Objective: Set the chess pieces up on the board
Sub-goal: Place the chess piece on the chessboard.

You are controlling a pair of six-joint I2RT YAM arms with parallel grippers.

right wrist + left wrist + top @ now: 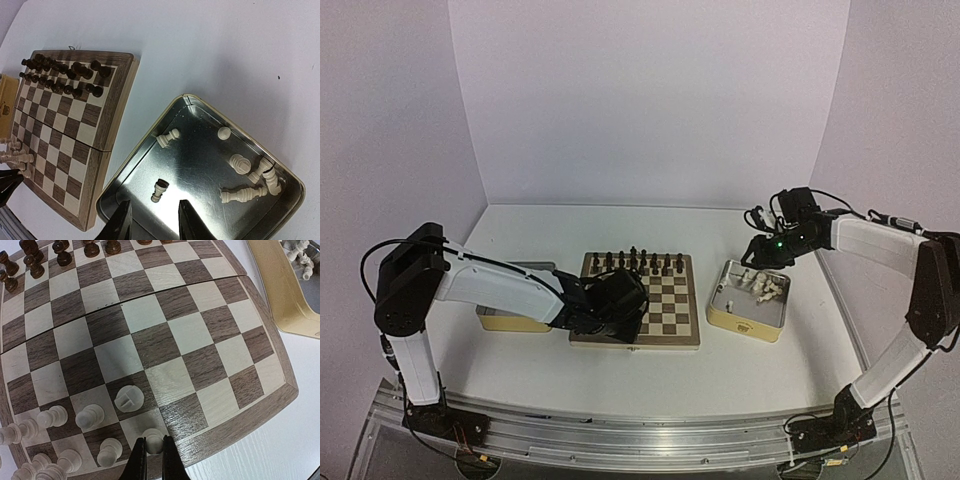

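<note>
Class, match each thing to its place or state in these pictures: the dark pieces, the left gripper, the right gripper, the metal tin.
Things:
1. dark pieces
2. left gripper
3. right gripper
4. metal tin

Places or states:
A. open, hovering over the metal tin
B. beside the board, holding loose cream pieces
C. in two rows at the board's far edge
D. shut on one cream piece at the board's near edge

Pairs: 1-C, 2-D, 3-A, 4-B

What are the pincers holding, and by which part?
The left pincer pinches a cream chess piece by its sides, on the board. The right pincer is open above the tin, holding nothing.
</note>
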